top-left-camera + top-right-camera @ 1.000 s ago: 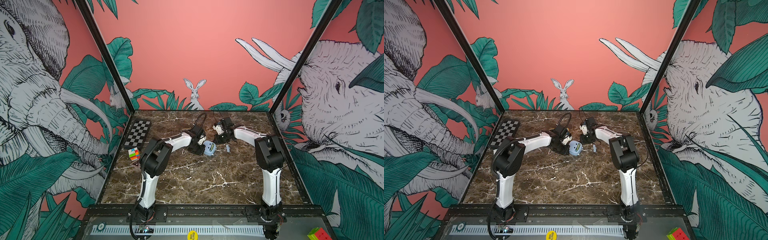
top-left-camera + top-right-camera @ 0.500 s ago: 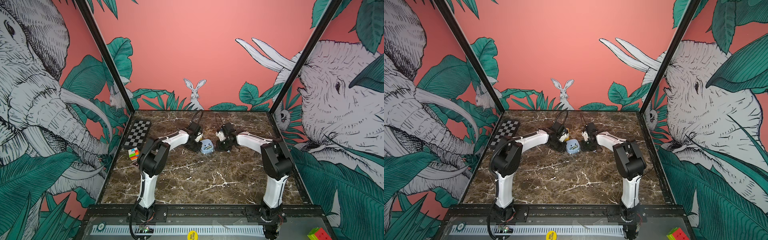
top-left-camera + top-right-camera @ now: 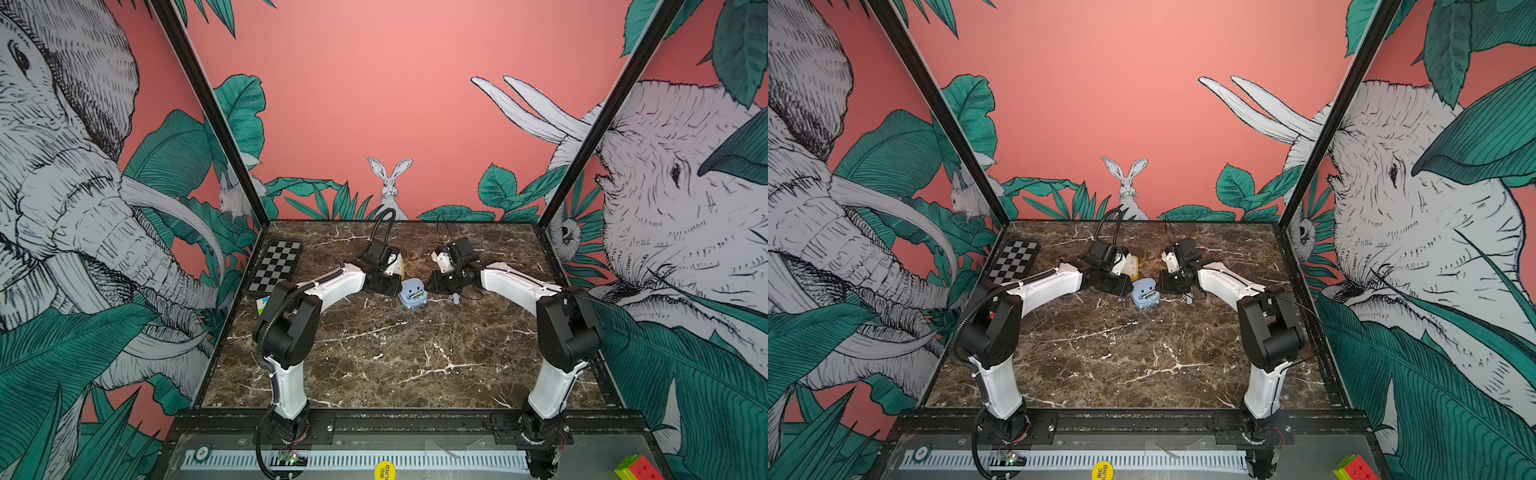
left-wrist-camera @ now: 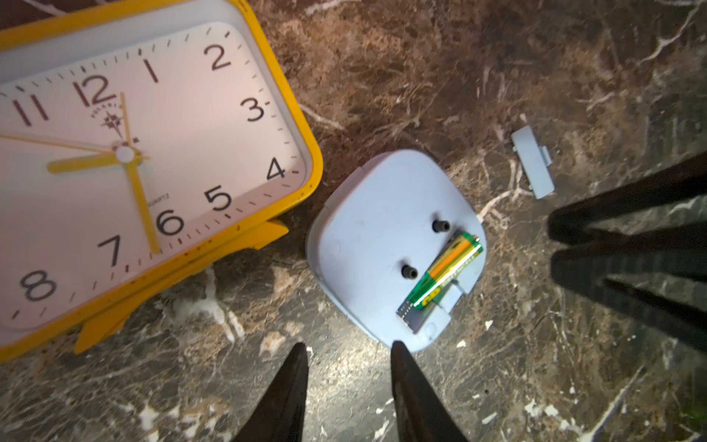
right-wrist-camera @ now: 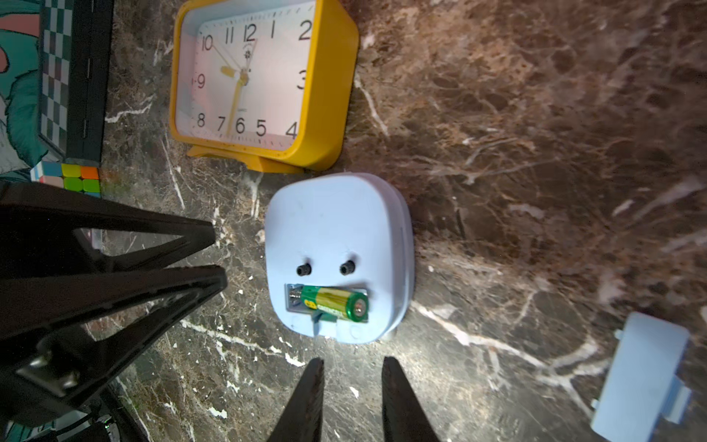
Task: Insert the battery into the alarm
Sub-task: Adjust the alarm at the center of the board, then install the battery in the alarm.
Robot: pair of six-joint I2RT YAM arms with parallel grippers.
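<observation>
The light blue alarm lies face down on the marble between both arms. Its battery slot is uncovered, and the green and gold battery lies along it with one end looking slightly raised. My left gripper is open and empty, one fingertip at the alarm's edge. The right gripper is also open and empty, just short of the alarm. The blue battery cover lies loose on the marble beside the alarm.
A yellow clock stands just behind the alarm, close to my left wrist. A chessboard and a colour cube lie at the left edge. Another cube sits outside the front rail.
The left jaws have opened and let go of the alarm, which now rests a little farther back. The right arm has risen a little and stayed beside the alarm.
</observation>
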